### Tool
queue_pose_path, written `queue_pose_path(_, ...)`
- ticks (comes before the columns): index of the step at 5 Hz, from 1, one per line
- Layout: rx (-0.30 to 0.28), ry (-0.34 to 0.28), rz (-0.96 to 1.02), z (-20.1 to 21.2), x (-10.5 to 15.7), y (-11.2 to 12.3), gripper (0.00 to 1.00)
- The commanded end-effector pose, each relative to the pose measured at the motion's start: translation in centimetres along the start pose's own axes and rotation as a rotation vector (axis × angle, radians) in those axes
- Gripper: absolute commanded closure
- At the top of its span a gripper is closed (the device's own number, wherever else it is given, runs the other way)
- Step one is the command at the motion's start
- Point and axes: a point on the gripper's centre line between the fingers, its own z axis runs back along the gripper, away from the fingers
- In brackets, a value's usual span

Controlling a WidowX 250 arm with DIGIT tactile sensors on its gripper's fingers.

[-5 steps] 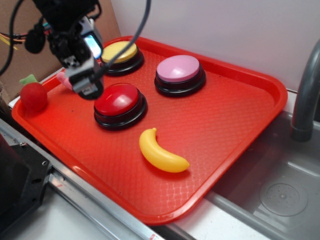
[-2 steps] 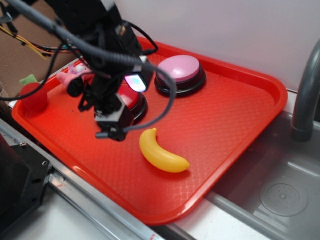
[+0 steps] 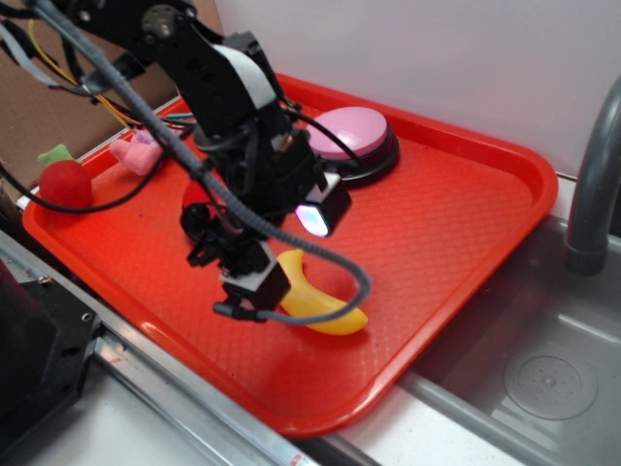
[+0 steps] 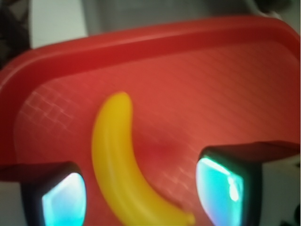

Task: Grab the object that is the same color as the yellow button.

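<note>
red tray, banana under the gripper

red textured tray (image 3: 456,223) beside a metal sink (image 3: 543,379) is seen below a white wall. the yellow toy banana (image 3: 325,313) lies flat near the tray's front edge, partly covered by the arm. the gripper (image 3: 254,291) is held just over it, fingers (image 4: 61,195) spread wide on either side of the banana (image 4: 117,165), not touching it. the yellow button is hidden behind the arm. a pink button (image 3: 351,134) and a red toy fruit (image 3: 64,183) are seen farther back.

red tray (image 3: 466,252), pink button (image 3: 351,131), maybe strawberry toy (image 3: 64,183)
</note>
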Motion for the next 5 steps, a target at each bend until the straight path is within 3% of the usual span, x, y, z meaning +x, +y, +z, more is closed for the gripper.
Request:
queue_pose_path(1, -0.050, -0.006, -0.056, -2.3, 0.5, -0.4, 0.00)
queue_pose_path(2, -0.055, -0.012, -0.072, -2.6, 0.7, -0.6, 0.00)
queue_pose_path(3, -0.070, -0.003, -0.096, -2.7, 0.9, -0.8, 1.00)
queue_pose_path(5, -0.027, 0.003, -0.006, -0.2, 1.1, -0.4, 1.00)
